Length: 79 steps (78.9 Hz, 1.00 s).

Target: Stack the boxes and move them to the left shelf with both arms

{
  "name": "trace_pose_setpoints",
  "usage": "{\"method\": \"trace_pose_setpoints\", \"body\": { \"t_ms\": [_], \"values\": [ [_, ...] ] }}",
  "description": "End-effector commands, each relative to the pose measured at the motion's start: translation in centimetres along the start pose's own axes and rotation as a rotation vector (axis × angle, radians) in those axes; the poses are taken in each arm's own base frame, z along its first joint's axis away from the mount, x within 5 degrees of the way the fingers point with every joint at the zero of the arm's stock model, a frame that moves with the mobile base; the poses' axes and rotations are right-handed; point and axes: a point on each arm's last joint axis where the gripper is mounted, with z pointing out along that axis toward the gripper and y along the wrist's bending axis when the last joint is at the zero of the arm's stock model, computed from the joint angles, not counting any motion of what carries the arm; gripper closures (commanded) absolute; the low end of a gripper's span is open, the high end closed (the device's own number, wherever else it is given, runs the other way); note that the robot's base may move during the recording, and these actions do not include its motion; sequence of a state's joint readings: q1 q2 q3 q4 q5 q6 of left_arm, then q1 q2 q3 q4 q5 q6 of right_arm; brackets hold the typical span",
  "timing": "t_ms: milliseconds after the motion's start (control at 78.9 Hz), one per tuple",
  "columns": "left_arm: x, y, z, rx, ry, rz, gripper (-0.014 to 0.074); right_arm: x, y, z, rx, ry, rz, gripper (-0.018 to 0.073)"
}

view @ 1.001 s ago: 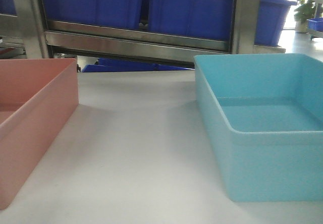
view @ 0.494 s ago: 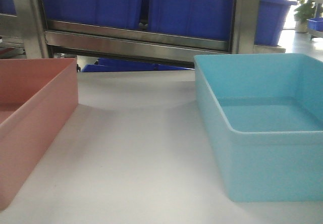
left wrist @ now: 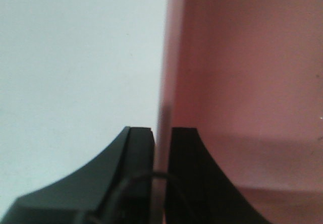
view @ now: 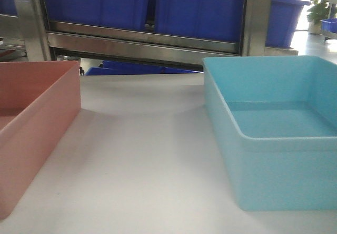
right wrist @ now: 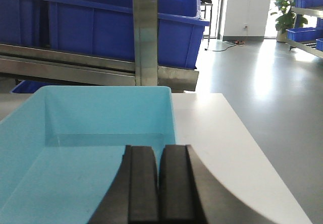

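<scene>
While the two bins sit well apart on the white tabletop [view: 142,155] in front of the stainless steel rack [view: 142,47], nothing is stacked yet, so I take the step in hand to be lifting one bin into the other. The salmon-pink smooth plastic bin [view: 31,113] lies before the rack's left end and the light sky-blue plastic bin [view: 279,176] before its right upright. Both are empty and level, with dark blue ribbed crates [view: 200,12] on the rack behind them. The left arm's black fingers [left wrist: 139,153] are drawn narrow astride the pink bin's wall, one inside and one outside, and look to be pinching it. The right arm's black fingers [right wrist: 144,173] are nearly together, held level and clear of the blue bin's wall, with nothing between them. Held by a single thin wall, a bin will likely want to tip. I would raise it slowly, keep the rim level, clear the other rim fully, and square the corners before lowering.
</scene>
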<state>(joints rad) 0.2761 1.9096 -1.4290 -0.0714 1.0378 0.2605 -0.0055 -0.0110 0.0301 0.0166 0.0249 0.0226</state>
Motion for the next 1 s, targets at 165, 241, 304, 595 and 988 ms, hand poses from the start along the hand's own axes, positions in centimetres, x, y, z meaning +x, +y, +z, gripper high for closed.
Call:
{"method": "trace_pose_setpoints", "body": {
  "t_ms": [165, 241, 304, 595, 988],
  "values": [
    [0.1, -1.1, -7.1, 0.038, -0.067, -0.046, 0.0598, -1.8, 0.0, -0.3, 0.001, -0.134, -0.003, 0.0510],
    [0.3, -2.1, -8.8, 0.039, -0.102, -0.065, 0.0598, -1.8, 0.0, -0.3, 0.001, -0.134, -0.003, 0.0510],
    [0.7, -3.3, -10.1, 0.056, -0.130, -0.050, 0.0597, -1.8, 0.0, -0.3, 0.001, -0.134, -0.003, 0.0510],
    [1.3, -9.9, -12.9, 0.264, -0.201, -0.096, 0.0597, -1.8, 0.0, -0.3, 0.001, -0.134, -0.003, 0.0510],
    [3.5, -19.9, -8.1, 0.351, -0.168, -0.114, 0.0597, -1.8, 0.0, -0.3, 0.001, -0.134, -0.003, 0.0510]
  ]
}}
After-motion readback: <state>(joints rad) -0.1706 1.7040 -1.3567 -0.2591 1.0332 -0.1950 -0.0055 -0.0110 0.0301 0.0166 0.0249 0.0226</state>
